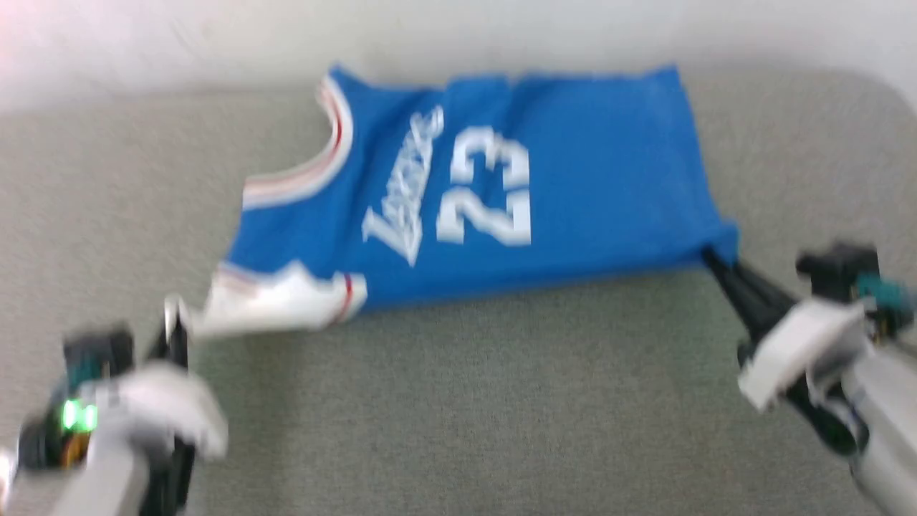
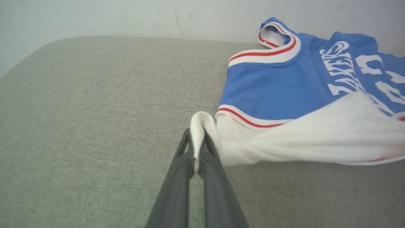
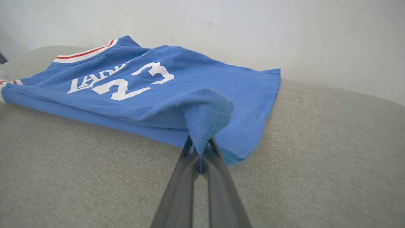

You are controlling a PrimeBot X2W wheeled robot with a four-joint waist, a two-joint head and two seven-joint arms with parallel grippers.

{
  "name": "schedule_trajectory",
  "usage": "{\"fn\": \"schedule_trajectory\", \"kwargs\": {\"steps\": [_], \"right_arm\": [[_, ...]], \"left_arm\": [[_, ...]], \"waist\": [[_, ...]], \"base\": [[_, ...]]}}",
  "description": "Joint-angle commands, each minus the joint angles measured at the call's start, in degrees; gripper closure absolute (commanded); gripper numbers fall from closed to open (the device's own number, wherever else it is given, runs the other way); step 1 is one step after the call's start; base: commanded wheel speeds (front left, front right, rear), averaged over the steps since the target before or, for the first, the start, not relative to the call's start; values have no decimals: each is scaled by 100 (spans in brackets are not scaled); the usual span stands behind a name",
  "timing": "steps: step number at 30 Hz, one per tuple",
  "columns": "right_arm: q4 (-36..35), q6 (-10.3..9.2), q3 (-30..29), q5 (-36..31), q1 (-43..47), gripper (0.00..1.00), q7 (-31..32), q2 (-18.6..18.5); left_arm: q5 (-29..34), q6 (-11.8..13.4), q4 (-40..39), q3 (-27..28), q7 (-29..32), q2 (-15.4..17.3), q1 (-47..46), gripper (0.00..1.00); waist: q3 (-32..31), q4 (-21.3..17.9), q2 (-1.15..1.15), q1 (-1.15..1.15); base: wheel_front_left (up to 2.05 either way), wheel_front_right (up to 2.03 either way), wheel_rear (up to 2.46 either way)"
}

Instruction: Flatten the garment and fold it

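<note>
Looking at where things stood, the job was partway through the flattening bit, and none of the folding looked started yet.

The left gripper [image 2: 196, 152] had its two dark fingers pressed together on a scrap of the white sleeve [image 2: 202, 126], with the cloth poking up between the tips. The right gripper [image 3: 200, 155] was nipped tight the same way on the near hem corner [image 3: 207, 123], and the blue cloth was bunched into a little cone just ahead of its tips.

The garment [image 1: 573, 179] lay ahead of both claws on the grey padded surface [image 1: 458, 401], strung out between them. The collar end sat toward the left claw and the hem end toward the right one, with the lettering and the 23 facing up. Its far edge ran close to the pale wall [image 1: 458, 36] beyond the claws.

What looked sorted:
- the front was spread out and the print was readable
- the hem edge off to the right of the right claw lay fairly straight

What looked left:
- the near corners were lifted off the surface where each claw pinched them
- the sleeve was dragged out into a loose white sheet to the right of the left claw's tips
- the neckline, up beyond the left claw, curled upward
- soft ridges ran across the chest

The head view was blurry, so finer creases couldn't be judged. Best guess was that the near edge needed laying down and smoothing first, and then all of the folding.
</note>
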Motion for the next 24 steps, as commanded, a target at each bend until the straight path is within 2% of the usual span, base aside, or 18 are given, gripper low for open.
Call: {"fn": "schedule_trajectory", "kwargs": {"steps": [1, 5, 9, 13, 16, 20, 24], "right_arm": [[-68, -17, -193, -53, 249, 100, 23, -101], [-583, -17, -722, -384, 1180, 100, 296, -113], [-1167, -17, -1434, -709, 2192, 100, 653, 57], [-1835, -17, -2254, -1064, 3208, 100, 1065, 404], [-2364, -17, -2847, -1324, 3890, 100, 1417, 747], [-3009, -17, -3459, -1626, 4470, 100, 1831, 1193], [-3293, -17, -3666, -1834, 4402, 100, 2109, 1463]], "left_arm": [[-36, 228, -294, 88, 136, 172, 414, 100], [-129, 798, -1724, 107, 839, 456, 1813, 100], [-203, 1310, -2818, 179, 1372, 671, 2797, 100], [-294, 1641, -3546, 228, 1778, 825, 3455, 100], [-375, 1796, -3922, 253, 2046, 930, 3781, 100], [-340, 1945, -4260, 405, 2048, 1008, 3833, 100], [-290, 1748, -4239, 399, 1909, 1003, 3290, 100]], "waist": [[-742, 50, 0, 3], [-952, 50, 0, 3], [-1132, 145, 0, 3], [-1247, 245, 0, 3], [-1266, 284, 0, 3], [-1182, 294, 0, 3], [-960, 249, 0, 3]], "base": [[0, 0, 0], [0, 0, 0], [0, 0, 0], [0, 0, 0], [0, 0, 0], [0, 0, 0], [0, 0, 0]]}}
